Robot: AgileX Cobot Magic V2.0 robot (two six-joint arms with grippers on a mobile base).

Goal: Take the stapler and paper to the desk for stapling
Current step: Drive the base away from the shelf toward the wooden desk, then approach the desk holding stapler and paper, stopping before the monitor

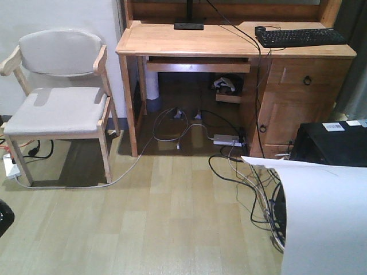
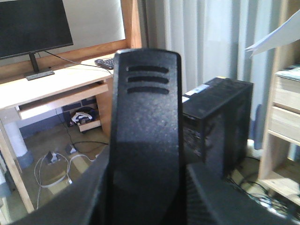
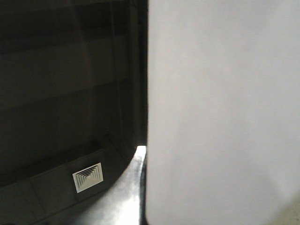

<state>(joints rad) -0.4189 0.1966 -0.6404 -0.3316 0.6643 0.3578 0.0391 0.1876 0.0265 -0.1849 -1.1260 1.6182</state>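
The black stapler (image 2: 145, 126) fills the middle of the left wrist view, standing upright with three slots near its top end. My left gripper (image 2: 146, 192) is shut on it, a dark jaw on each side of its lower part. The white paper (image 3: 220, 108) covers the right half of the right wrist view. My right gripper (image 3: 144, 187) is shut on its edge: one shiny finger (image 3: 129, 192) presses against the sheet and the other is hidden behind it. In the front view the paper (image 1: 324, 217) hangs curved at the lower right. The desk (image 1: 189, 40) stands ahead and shows as well in the left wrist view (image 2: 51, 84).
On the desk are a black keyboard (image 1: 301, 36) and a monitor stand (image 1: 189, 24). A wooden chair (image 1: 57, 109) stands left of the desk. A black computer tower (image 1: 335, 143) sits at the right, and cables (image 1: 241, 172) trail over the floor. A light wooden shelf unit (image 2: 286, 108) stands at the right.
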